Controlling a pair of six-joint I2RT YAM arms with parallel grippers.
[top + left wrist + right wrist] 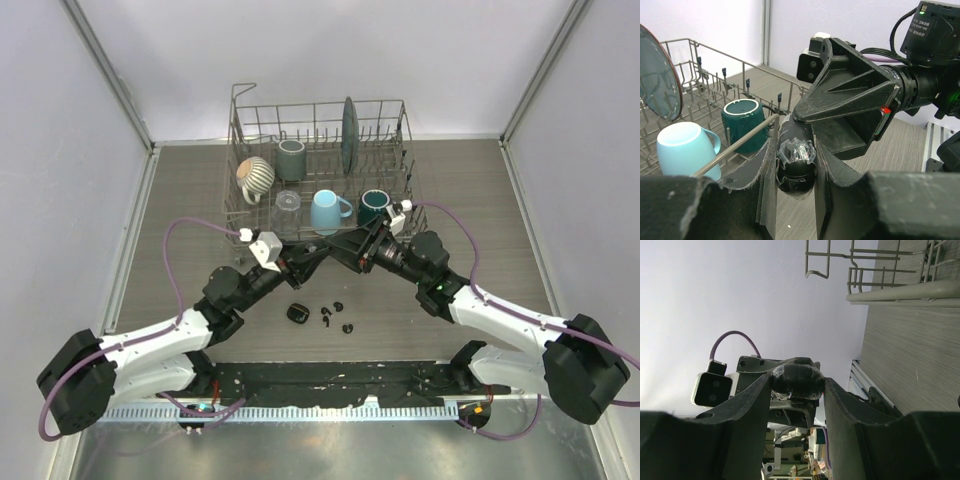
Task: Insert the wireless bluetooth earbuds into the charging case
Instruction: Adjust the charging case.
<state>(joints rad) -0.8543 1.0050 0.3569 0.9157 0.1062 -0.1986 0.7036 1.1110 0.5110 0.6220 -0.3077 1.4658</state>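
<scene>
Brown desk (180,190): charging case (796,167) held aloft, long axis spanning your left end effector (318,256) and right end effector (346,250), the left closed on it, the right opening; earbuds (327,316) loose on desk below, between both arms.

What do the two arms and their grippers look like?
The left arm and right arm have white links, black joints and looping purple cables. The left gripper and right gripper are black, with triangular frames, worn fingers and white wrist cameras.

Bright, even, soft light with faint shadows (glare spots on the charging case (796,152)); near foreground blurs.
</scene>
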